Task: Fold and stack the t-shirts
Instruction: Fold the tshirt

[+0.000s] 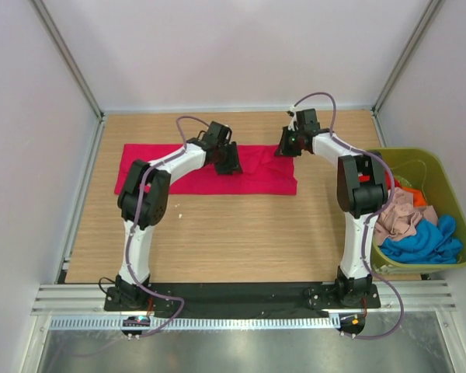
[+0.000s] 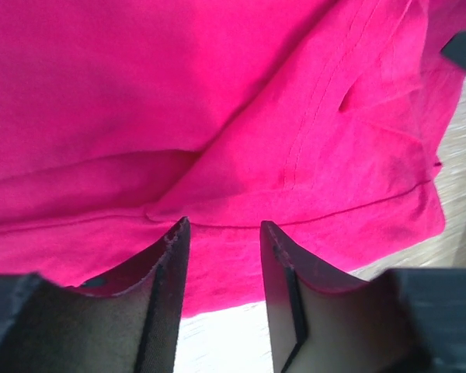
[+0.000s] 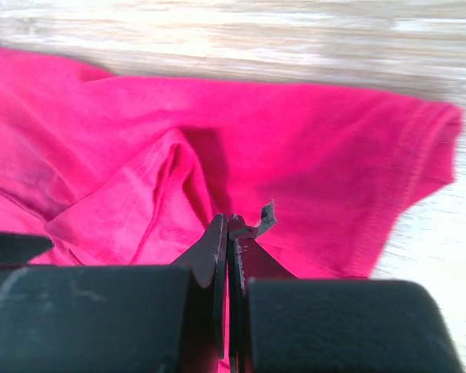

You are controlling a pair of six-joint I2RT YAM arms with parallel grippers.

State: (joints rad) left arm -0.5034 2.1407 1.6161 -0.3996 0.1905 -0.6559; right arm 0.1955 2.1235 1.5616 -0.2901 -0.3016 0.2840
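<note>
Top external view: look left of the green tub [image 1: 458, 194] for the crimson t-shirt [image 1: 252, 177] lying flat on the table [image 1: 217, 233], soft, light, floppy, best grabbed by edges, right gripper [image 3: 228, 221] pinched shut on its tub-side corner, left gripper [image 2: 221, 256] half open over it, farther from the tub.

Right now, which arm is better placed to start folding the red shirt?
Probably right. The right gripper is shut at the red t-shirt's right end, with cloth puckering up into its jaws. The left gripper stands open over the middle, holding nothing.
</note>
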